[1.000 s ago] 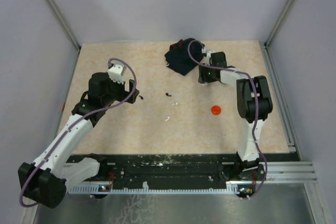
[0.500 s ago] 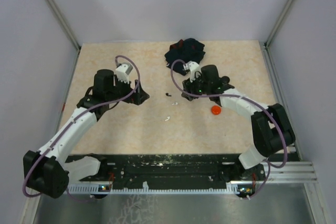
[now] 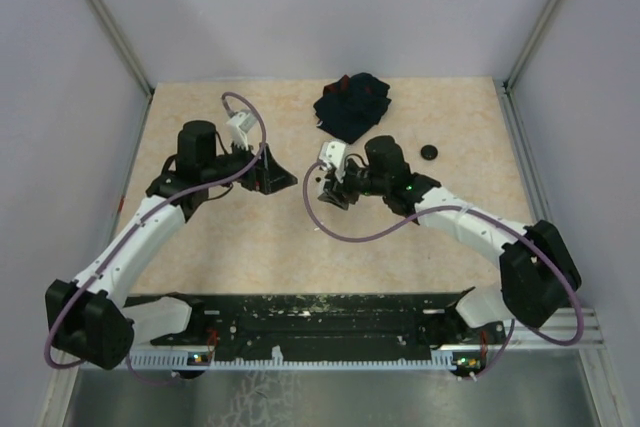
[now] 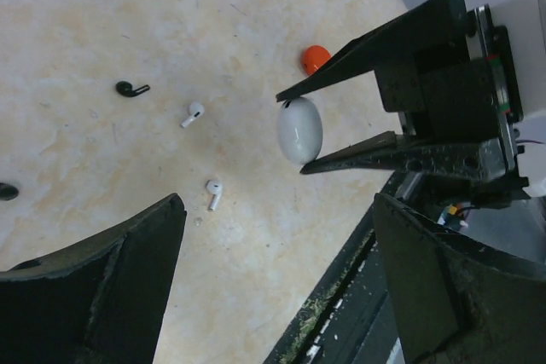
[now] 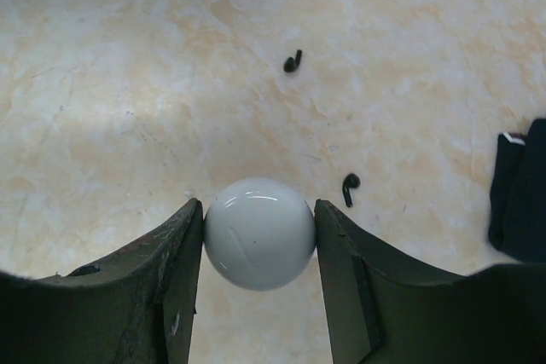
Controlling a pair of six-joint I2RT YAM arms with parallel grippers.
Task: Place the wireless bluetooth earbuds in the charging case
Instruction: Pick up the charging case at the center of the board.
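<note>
The right gripper (image 5: 258, 210) is closed part-way on a white round case (image 5: 258, 240), with one finger pressed to each side. The left gripper (image 4: 275, 209) hangs just beside it, spread wide and holding nothing. Loose on the worktop (image 5: 128, 91) near them lie a white earbud (image 4: 193, 114), a second white earbud (image 4: 213, 195), a black earbud (image 4: 130, 89) and an orange disc (image 4: 316, 58). Farther back are a black disc (image 3: 429, 152) and a dark cloth (image 3: 352, 107).

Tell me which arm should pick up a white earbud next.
Right. The left gripper is open and empty, about to take over the case just beyond its fingertips; the right gripper is shut on the white charging case.
</note>
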